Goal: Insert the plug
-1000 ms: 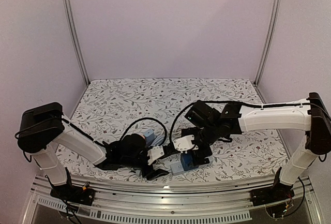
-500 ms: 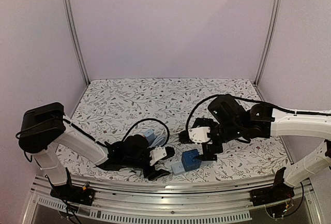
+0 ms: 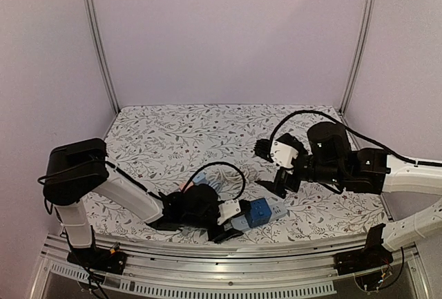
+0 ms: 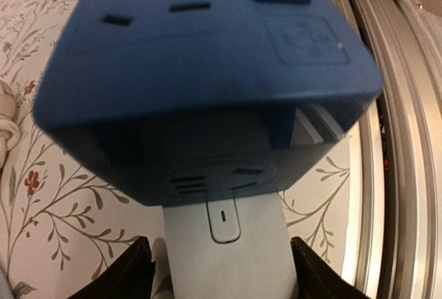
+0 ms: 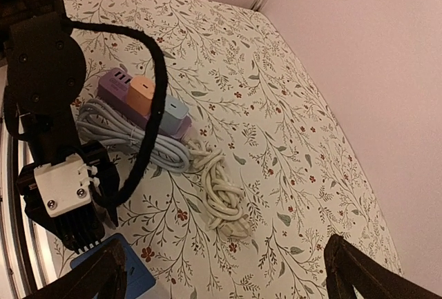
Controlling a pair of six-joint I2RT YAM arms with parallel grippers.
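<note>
A blue cube plug (image 4: 207, 71) sits plugged onto the middle of a pale grey power strip (image 4: 224, 251); in the top view the cube (image 3: 260, 211) lies near the table's front edge. My left gripper (image 3: 229, 222) is closing on the pale strip, with black fingers (image 4: 135, 275) on either side of it. My right gripper (image 3: 276, 168) is open and empty, raised above the table to the right of and behind the cube. Its wrist view shows a corner of the cube (image 5: 114, 271) at the lower left.
A purple power strip with orange and blue plugs (image 5: 141, 102) lies beside a coiled grey cable (image 5: 131, 140). A bundled white cable (image 5: 224, 192) lies on the floral mat. The metal front rail (image 4: 394, 105) runs just in front of the cube.
My right gripper has moved away from the blue cube and drawn back up and to the right. My left gripper has shifted right towards the pale strip and the cube.
</note>
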